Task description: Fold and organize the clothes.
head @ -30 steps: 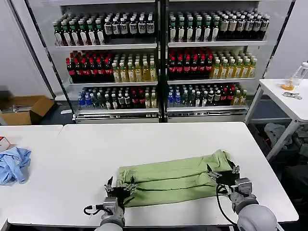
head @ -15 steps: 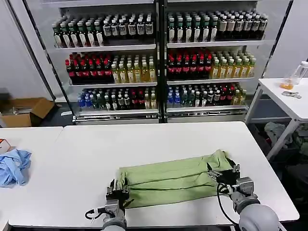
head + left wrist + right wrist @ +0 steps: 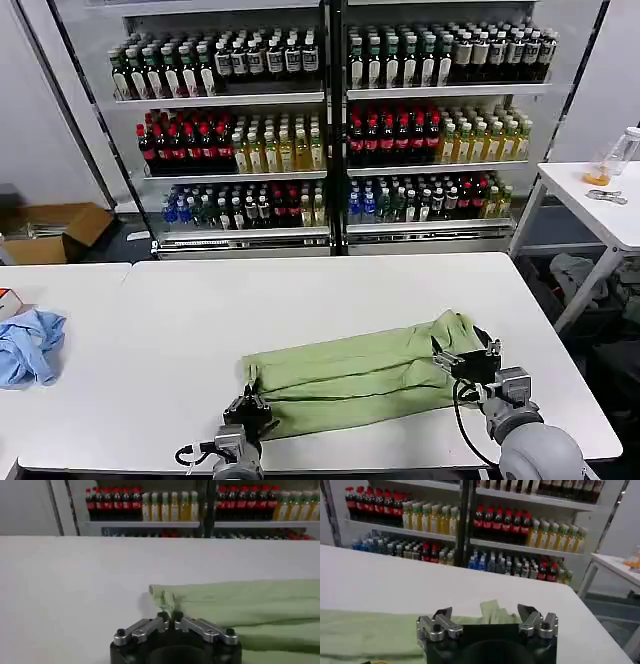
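Light sage-green soft cotton T-shirt point(image 3: 360, 375) lies as a long folded band across the near half of the white bench point(image 3: 330, 295). Left claw point(image 3: 247, 410) is clamped tight on the band's left end corner; the left wrist view shows cloth bunched between the closed tips. Right claw point(image 3: 462, 360) sits at the right end with fingers spread wide, holding nothing. Likely next: the left claw drags the band to the left. Advice: get a right-end pinch too, lift both ends level, keep the edges aligned and lay the cloth down slowly to avoid wrinkles.
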Tool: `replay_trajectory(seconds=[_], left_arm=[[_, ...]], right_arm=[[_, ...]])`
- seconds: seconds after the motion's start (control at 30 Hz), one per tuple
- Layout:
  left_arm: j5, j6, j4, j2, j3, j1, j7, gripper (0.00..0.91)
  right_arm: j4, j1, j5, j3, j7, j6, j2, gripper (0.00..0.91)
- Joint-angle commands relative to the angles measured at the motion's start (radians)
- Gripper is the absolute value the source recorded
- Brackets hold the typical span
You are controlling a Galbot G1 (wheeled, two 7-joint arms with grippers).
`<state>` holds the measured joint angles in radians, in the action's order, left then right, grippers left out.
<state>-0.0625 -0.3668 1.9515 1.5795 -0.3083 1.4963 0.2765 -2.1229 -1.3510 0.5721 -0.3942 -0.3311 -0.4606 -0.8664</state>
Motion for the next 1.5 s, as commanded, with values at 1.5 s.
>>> replay_trajectory(seconds=[1.5], left_arm=[[-1.269,-0.177,0.330,-0.243,-0.398,-0.096,-0.181,0.020]], right_arm=[[0.021,0.023,0.006,0.011,-0.001,0.005,0.008,0.907]])
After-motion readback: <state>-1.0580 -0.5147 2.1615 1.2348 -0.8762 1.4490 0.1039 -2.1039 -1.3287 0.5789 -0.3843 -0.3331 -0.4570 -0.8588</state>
